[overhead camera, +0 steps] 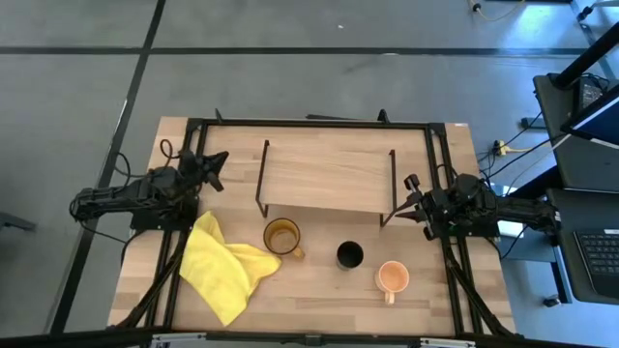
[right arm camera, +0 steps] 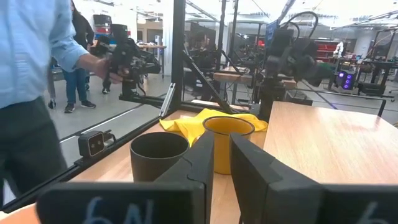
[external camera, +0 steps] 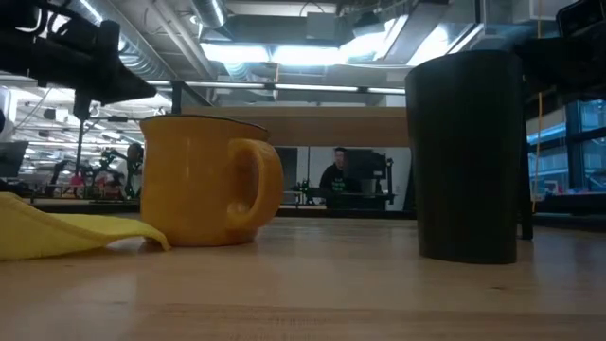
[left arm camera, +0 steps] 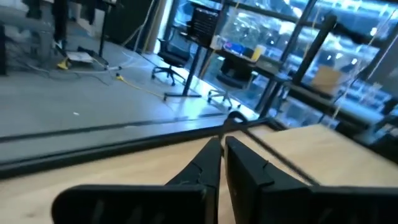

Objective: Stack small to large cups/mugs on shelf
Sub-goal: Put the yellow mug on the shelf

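The shelf (overhead camera: 327,172) is a light-wood board on dark rod legs and stands at the table's far middle. In front of it, on the table, stand the amber enamel mug (overhead camera: 282,236), the small black cup (overhead camera: 349,254) and the peach-orange mug (overhead camera: 392,277), all upright on their bases. My left gripper (overhead camera: 215,164) is shut and empty, just left of the shelf's left end. My right gripper (overhead camera: 411,198) is slightly open and empty by the shelf's right front leg. The right wrist view shows the black cup (right arm camera: 158,155) and the amber mug (right arm camera: 227,140) ahead of the fingers.
A crumpled yellow cloth (overhead camera: 227,266) lies on the table left of the amber mug, touching it. The table's black frame (overhead camera: 309,123) runs around the work area. A person (right arm camera: 31,93) stands beyond the table's near side in the right wrist view.
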`<state>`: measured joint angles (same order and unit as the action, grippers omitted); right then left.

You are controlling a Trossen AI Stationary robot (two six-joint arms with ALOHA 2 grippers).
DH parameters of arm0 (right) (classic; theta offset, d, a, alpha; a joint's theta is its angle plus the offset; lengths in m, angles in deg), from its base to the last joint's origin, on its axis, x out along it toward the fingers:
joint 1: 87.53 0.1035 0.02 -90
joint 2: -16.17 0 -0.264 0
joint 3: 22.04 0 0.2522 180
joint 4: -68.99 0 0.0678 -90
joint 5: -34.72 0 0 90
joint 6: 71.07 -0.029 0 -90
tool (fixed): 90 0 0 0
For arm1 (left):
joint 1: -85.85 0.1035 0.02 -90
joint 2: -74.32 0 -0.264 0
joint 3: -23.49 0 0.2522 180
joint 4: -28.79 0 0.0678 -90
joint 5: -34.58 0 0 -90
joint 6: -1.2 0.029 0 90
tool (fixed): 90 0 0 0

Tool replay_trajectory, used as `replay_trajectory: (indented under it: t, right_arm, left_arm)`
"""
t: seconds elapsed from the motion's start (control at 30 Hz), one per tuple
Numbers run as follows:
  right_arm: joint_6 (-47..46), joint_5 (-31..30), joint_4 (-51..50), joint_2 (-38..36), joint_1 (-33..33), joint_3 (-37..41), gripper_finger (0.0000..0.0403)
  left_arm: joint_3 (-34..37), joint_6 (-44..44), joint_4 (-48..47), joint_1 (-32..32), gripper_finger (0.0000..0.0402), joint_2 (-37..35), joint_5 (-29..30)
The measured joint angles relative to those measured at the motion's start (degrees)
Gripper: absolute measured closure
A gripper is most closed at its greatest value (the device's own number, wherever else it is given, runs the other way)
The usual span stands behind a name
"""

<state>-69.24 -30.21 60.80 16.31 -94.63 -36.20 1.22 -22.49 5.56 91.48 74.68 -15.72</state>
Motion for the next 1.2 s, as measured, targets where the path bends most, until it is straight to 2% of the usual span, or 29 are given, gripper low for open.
replay_trajectory:
  t: [0.1, 0.17, 0.33, 0.57, 0.7, 0.77, 0.8, 0.87, 0.97, 1.2]
  right_arm:
    - [-0.09, 0.01, -0.06, 0.0, -0.01, 0.01, 0.035]
    - [-0.01, 0.01, -0.16, 0.0, -0.01, 0.01, 0.035]
    - [-0.03, 0.0, -0.34, 0.02, -0.01, 0.01, 0.035]
    - [-0.01, 0.01, -0.34, 0.02, 0.01, 0.01, 0.035]
    - [0.02, 0.01, -0.34, 0.02, -0.01, 0.0, 0.035]
    - [-0.05, 0.01, -0.34, 0.02, 0.01, -0.01, 0.035]
    - [-0.09, 0.01, -0.34, 0.02, -0.01, 0.01, 0.035]
    - [0.01, 0.01, -0.34, 0.02, -0.01, 0.01, 0.035]
    - [-0.09, 0.01, -0.34, 0.02, 0.01, 0.01, 0.035]
    - [-0.05, 0.01, -0.31, 0.04, -0.01, -0.01, 0.035]
  left_arm:
    - [0.0, -5.71, 1.85, -0.02, 0.0386, 0.0, -1.85]
    - [-0.12, -9.1, 6.5, -0.07, 0.0386, 0.0, -4.0]
    - [-0.96, -8.96, 17.33, -0.07, 0.0386, 0.0, -4.71]
    - [-0.96, -12.63, 21.72, -0.07, 0.0386, 0.0, -4.82]
    - [-0.96, -8.98, 30.31, -0.11, 0.0386, 0.16, -9.62]
    - [-1.66, -6.61, 36.07, -0.13, 0.0386, 0.79, -14.9]
    - [-3.17, -5.97, 36.02, -0.13, 0.0386, 1.25, -17.67]
    - [-8.28, -5.21, 30.18, -0.13, 0.0386, 2.71, -22.44]
    - [-18.78, -2.19, 13.99, -0.15, 0.0386, 8.57, -29.23]
    - [-43.48, 9.8, -15.49, -0.17, 0.0386, 30.68, -44.7]
